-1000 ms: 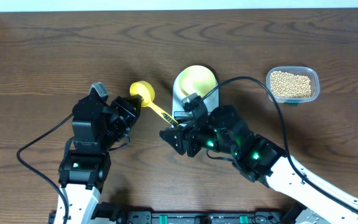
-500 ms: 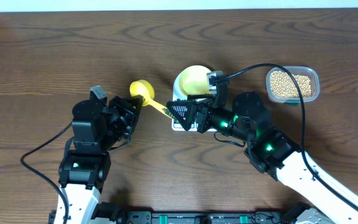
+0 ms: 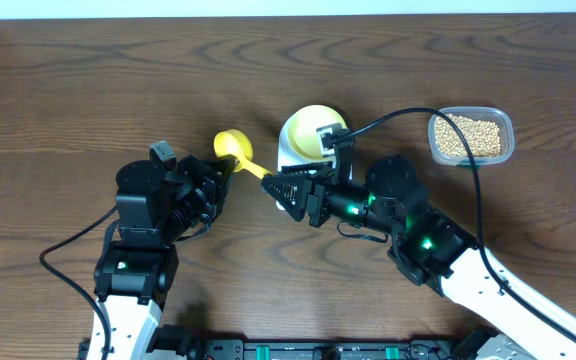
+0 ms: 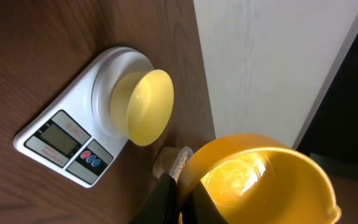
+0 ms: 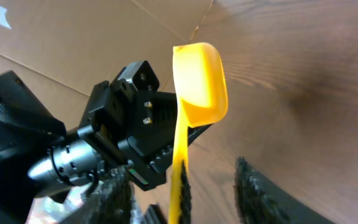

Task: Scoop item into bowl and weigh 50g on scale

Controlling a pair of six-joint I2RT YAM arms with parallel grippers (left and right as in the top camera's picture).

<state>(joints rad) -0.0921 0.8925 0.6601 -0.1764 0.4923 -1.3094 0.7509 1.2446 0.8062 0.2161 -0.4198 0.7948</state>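
The right gripper [image 3: 278,188] has risen a little over the white digital scale [image 4: 61,134] and now has its jaws apart astride the handle of the bright yellow plastic scoop [image 3: 233,148]. The left gripper [image 3: 217,179] stays clamped on the scoop's neck, so this is likely a handover. The small tan beans [image 3: 470,136] lie untouched in the clear plastic tub [image 3: 509,128] at far right, and the pale yellow bowl [image 4: 143,106] sits empty on the scale.

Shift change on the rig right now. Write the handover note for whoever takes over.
Left gripper: shut on the yellow scoop, close to its cup.
Right gripper: open, fingers either side of the scoop's handle, not closed on it.
The bowl sits empty on the scale. The beans are in the clear tub to the right. The scoop is empty.
Done: bowl placed on scale.
Left: probably hand the scoop to the right gripper, then scoop beans into the bowl and weigh.
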